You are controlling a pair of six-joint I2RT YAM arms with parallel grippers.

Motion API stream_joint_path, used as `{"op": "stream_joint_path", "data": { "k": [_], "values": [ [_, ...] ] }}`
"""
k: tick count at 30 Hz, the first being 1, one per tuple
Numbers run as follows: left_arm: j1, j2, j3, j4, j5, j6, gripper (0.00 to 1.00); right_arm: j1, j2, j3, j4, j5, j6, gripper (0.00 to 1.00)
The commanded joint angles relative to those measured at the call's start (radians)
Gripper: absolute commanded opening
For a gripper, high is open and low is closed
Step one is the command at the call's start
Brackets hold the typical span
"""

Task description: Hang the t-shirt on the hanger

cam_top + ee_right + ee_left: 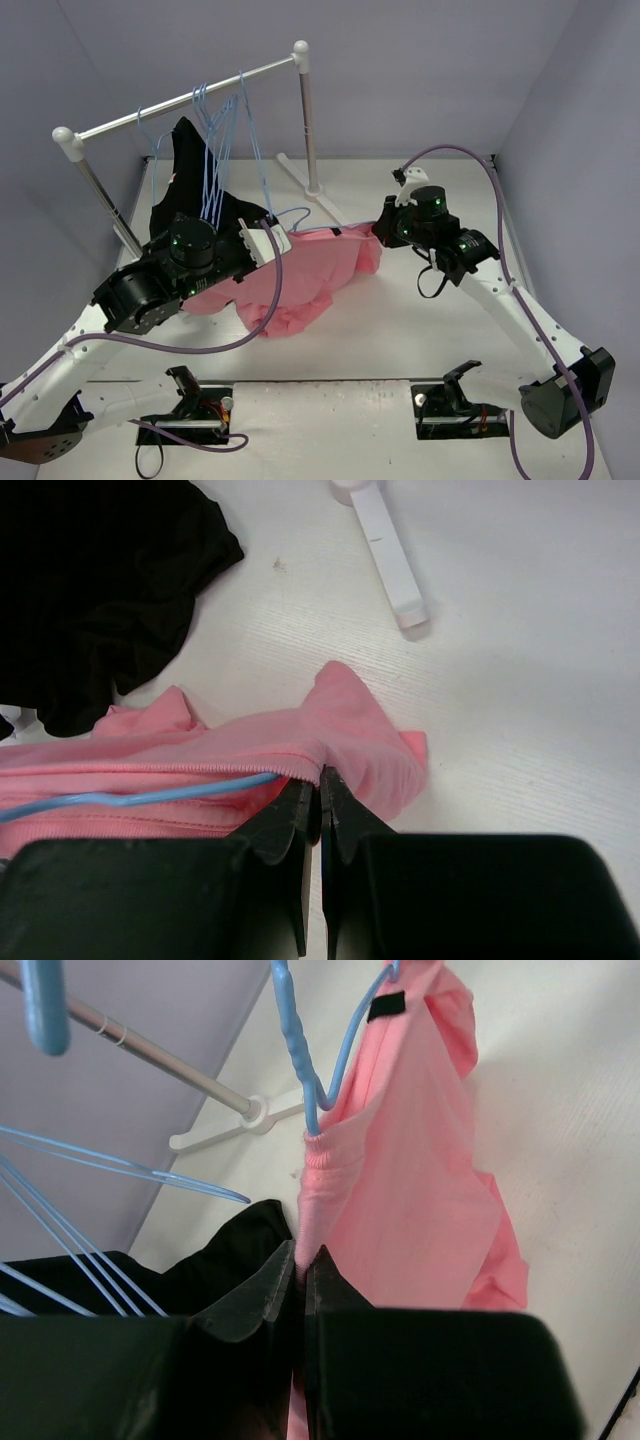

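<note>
t-shirt (320,270) was plain salmon pink, no print, with one small black tag (386,1006) on it. hanger (150,798) inside it was light blue, same blue as the spare hangers (215,125) at upper left of the top view. garment (195,185) next to it was solid black. rack (190,97): silver bar, white end caps. counter (420,330) white, walls (400,60) pale lilac-grey. left hand (301,1260) and right hand (320,780) were black; arms (520,310) white with black joints, cables (470,152) purple.
</note>
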Motion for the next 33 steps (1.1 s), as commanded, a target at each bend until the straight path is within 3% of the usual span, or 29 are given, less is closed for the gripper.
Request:
{"op": "stream_joint_path", "data": {
  "k": [1,9,19,21,23,27,28,33],
  "values": [
    [0.009,0.032,0.061,0.022,0.009,0.052,0.00,-0.012,0.000,0.070,0.004,0.036,-0.048,0.00],
    [0.009,0.118,0.125,0.030,0.016,0.076,0.00,-0.012,0.028,0.205,-0.055,0.008,-0.099,0.03],
    [0.009,0.187,0.166,0.165,0.101,0.074,0.00,0.000,0.074,0.314,-0.106,-0.056,-0.160,0.12],
    [0.009,0.205,0.164,0.184,0.120,0.052,0.00,0.004,0.076,0.326,-0.112,-0.062,-0.169,0.12],
    [0.008,0.200,0.135,0.227,0.123,0.028,0.00,0.005,0.077,0.328,-0.116,-0.036,-0.173,0.00],
    [0.008,0.196,0.107,0.270,0.111,-0.004,0.00,0.003,0.065,0.309,-0.138,0.031,-0.146,0.00],
    [0.009,0.200,0.111,0.259,0.102,-0.005,0.00,0.003,0.055,0.302,-0.144,0.081,-0.129,0.02],
    [0.009,0.201,0.104,0.253,0.060,-0.027,0.00,0.002,-0.040,0.220,-0.156,0.283,-0.016,0.36]
  ]
}}
